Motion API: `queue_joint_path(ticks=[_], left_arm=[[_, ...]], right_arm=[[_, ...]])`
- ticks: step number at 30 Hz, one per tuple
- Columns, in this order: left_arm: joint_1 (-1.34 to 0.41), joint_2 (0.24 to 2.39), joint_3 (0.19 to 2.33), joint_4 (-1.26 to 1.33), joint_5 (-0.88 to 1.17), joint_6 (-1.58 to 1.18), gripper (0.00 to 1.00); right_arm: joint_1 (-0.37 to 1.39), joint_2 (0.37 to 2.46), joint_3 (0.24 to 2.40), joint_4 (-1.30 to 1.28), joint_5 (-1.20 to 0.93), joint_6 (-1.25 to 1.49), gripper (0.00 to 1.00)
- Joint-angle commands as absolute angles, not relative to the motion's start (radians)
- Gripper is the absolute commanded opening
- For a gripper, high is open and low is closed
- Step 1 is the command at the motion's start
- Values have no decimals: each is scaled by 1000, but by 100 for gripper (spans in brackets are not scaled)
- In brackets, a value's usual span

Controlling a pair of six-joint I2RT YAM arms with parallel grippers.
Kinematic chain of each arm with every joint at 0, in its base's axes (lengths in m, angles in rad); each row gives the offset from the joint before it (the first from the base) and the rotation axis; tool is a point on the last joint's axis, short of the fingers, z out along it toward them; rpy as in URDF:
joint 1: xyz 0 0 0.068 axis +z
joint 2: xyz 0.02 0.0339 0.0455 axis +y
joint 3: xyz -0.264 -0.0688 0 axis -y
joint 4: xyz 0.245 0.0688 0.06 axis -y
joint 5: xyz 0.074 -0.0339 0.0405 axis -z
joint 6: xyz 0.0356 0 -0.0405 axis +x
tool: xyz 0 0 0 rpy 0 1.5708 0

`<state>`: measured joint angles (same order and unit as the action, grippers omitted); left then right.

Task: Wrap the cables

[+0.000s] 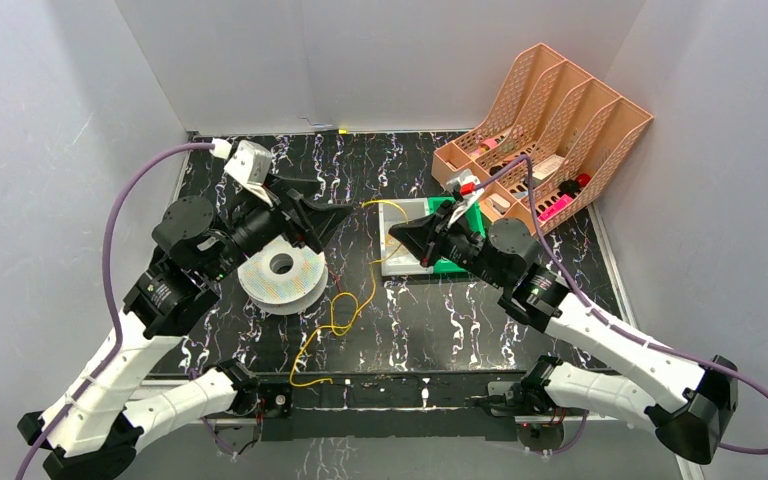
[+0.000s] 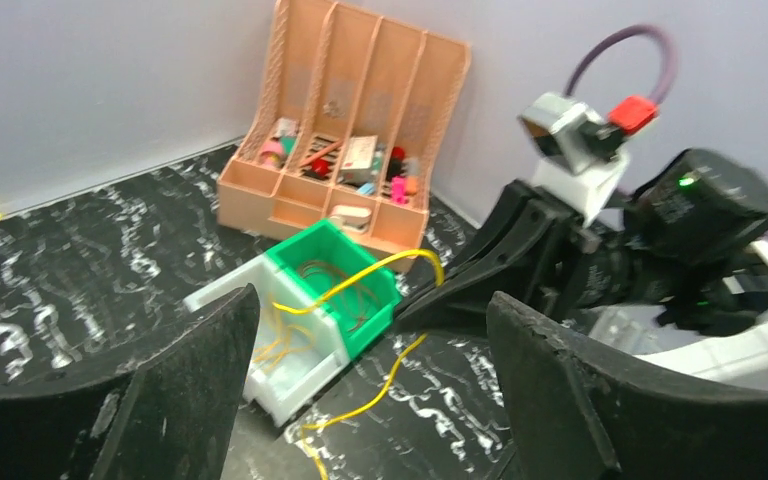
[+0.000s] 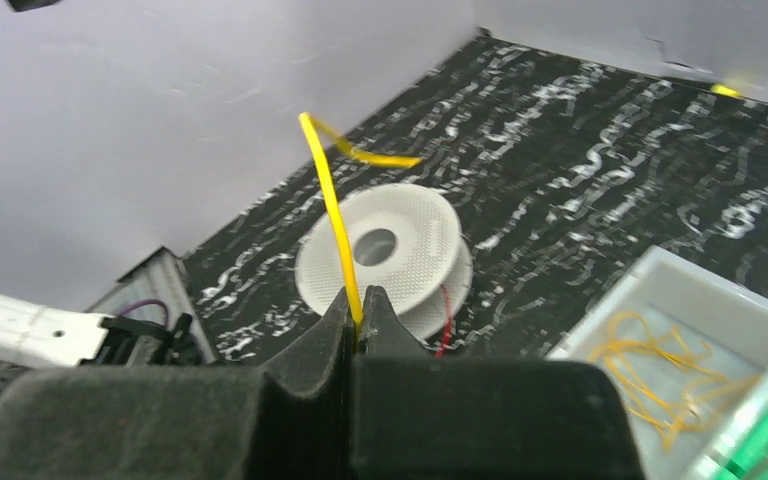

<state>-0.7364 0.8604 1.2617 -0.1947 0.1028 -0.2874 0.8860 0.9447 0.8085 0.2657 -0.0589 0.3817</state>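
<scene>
A white round spool (image 1: 282, 277) lies flat on the black table left of centre; it also shows in the right wrist view (image 3: 385, 250). A yellow cable (image 1: 345, 310) runs from the table's front up to my right gripper (image 1: 394, 235), which is shut on it above the white bin's left edge. In the right wrist view the cable (image 3: 332, 215) sticks up from between the closed fingertips of that gripper (image 3: 360, 312). My left gripper (image 1: 345, 220) is open and empty just left of the cable; in its wrist view the gripper (image 2: 370, 385) frames the cable (image 2: 380, 270).
A white bin (image 1: 400, 240) with more yellow cables (image 3: 660, 375) and a green bin (image 2: 345, 275) holding thin brown wires stand side by side at centre right. A peach file organiser (image 1: 550, 130) with small items stands at the back right. Grey walls enclose the table.
</scene>
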Motion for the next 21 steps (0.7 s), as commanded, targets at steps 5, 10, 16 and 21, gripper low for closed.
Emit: queue_joint_path(ticks=[5, 10, 16, 21], left_arm=[[-740, 839, 1278, -376, -94, -177, 87], [-740, 859, 1265, -476, -159, -175, 89], [-741, 898, 1248, -627, -274, -198, 90], [-740, 917, 1203, -685, -281, -201, 97]], right_arm=[[888, 912, 918, 35, 108, 270, 0], [888, 902, 941, -40, 119, 247, 0], [888, 929, 1013, -206, 187, 288, 0], [886, 987, 1064, -344, 229, 311, 0]])
